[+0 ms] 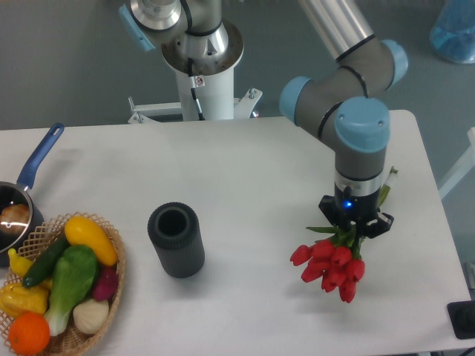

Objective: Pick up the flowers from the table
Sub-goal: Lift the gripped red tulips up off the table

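The flowers (331, 265), red tulips with green leaves and pale stems, hang at the right of the white table (245, 170). Their stem ends poke out beside the wrist at the upper right. My gripper (355, 227) points down and is shut on the stems just above the red heads. The bunch looks raised off the table top, with the heads pointing down toward the front edge. The fingers themselves are mostly in plain view above the leaves.
A black cylinder (177, 239), open at the top, stands left of the middle. A wicker basket (104, 289) of vegetables sits at the front left, with a blue-handled pot (22, 194) behind it. The robot base (202, 59) is at the back.
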Controlling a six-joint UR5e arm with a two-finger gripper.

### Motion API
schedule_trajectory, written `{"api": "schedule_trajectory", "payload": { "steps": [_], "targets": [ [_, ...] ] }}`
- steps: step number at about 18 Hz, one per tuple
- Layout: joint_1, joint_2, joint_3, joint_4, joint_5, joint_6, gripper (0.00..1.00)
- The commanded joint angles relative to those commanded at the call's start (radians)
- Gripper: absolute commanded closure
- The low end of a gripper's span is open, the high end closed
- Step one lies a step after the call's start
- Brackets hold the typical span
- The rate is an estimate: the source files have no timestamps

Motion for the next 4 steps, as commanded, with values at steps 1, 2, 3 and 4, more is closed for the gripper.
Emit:
{"api": "schedule_trajectory", "payload": {
  "steps": [1,2,3,4],
  "targets": [
    [0.0,0.0,0.008,-0.005,-0.003,0.008,0.99],
    [0.0,0.002,0.014,-0.009,-0.005,0.014,1.0],
    [0.0,0.005,0.015,-0.021,-0.005,0.014,1.0],
    [0.002,0.008,0.015,-0.032,-0.005,0.014,1.0]
  ]
}}
